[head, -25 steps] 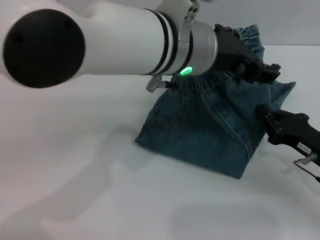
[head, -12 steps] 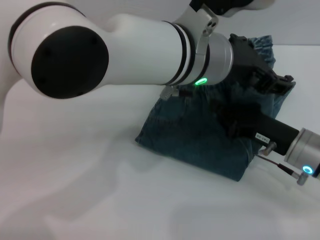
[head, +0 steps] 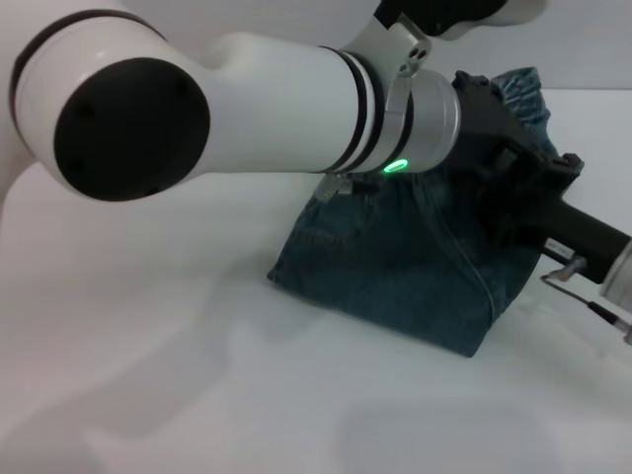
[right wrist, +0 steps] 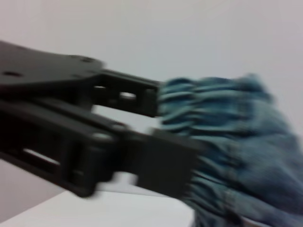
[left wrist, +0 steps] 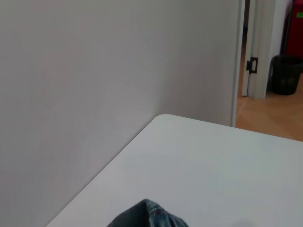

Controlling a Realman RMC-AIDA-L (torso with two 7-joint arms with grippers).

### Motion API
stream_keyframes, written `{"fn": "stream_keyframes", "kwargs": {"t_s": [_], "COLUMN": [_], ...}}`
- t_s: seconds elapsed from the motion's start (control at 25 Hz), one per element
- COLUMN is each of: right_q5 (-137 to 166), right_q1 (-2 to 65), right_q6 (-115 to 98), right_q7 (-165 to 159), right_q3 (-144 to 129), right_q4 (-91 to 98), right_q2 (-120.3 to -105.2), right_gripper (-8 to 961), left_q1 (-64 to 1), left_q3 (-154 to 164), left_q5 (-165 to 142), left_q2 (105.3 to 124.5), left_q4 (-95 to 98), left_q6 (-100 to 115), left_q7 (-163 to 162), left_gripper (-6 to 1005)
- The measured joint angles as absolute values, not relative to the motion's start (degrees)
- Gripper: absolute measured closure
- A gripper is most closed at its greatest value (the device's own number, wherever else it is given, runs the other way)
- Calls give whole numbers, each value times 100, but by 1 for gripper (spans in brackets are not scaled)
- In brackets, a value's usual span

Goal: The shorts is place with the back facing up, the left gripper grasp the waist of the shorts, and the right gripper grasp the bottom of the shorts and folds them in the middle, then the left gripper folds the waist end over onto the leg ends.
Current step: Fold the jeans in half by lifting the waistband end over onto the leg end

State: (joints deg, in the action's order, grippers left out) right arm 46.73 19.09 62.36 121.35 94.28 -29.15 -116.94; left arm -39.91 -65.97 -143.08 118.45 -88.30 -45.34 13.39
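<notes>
The blue denim shorts (head: 395,267) lie folded lengthwise on the white table, with one end lifted. My left gripper (head: 538,158), a black claw on the white arm with the green light (head: 397,165), is open at the gathered waist (head: 518,89), which is raised at the far right. The right wrist view shows that same left gripper (right wrist: 163,144) open at the ruffled waist (right wrist: 222,137). The right gripper (head: 509,212) reaches in from the right, over the right edge of the shorts just below the left claw. The leg hems are hidden. A bit of denim (left wrist: 147,215) shows in the left wrist view.
My white left arm (head: 197,99) crosses the upper part of the head view and hides the table behind it. The white table (head: 148,375) stretches to the left and front of the shorts. A wall and a doorway (left wrist: 265,61) stand beyond the table's far edge.
The left arm has shifted slightly right. The right gripper pushed in leftwards over the denim half a second ago and has drawn back to the right.
</notes>
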Motion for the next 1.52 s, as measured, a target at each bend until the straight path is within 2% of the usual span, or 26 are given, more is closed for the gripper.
{"fn": "stream_keyframes", "kwargs": {"t_s": [0.2,0.64,1.12,1.52], "right_q5": [4679,4685,4742,4729], "right_q1": [1766,1731,1691,1687], "right_q6": [6232,6230,6231,6232], "right_q7": [12146,12220,12275,12334], "right_q3": [9624,9734,9739,9747], "right_q4": [-2923,-2908,-2867,-2864], "right_q2": [-11616,-11593,-11685,-11752], "right_gripper": [953,953,954,954], "left_q1": [-3853,-4043,-4969,-5172], "left_q3": [-6667,-6870,-7266,-7242], "left_q5": [-14339,-14353,-14609,-14659], "left_q2": [11824,11839,11846,11844], "left_q4": [-8989,-8929,-8370,-8434], "left_q6": [-4589,-5342,-6644,-7000], "left_q7": [1355,1339,1304,1416], "left_gripper": [140,139,140,140]}}
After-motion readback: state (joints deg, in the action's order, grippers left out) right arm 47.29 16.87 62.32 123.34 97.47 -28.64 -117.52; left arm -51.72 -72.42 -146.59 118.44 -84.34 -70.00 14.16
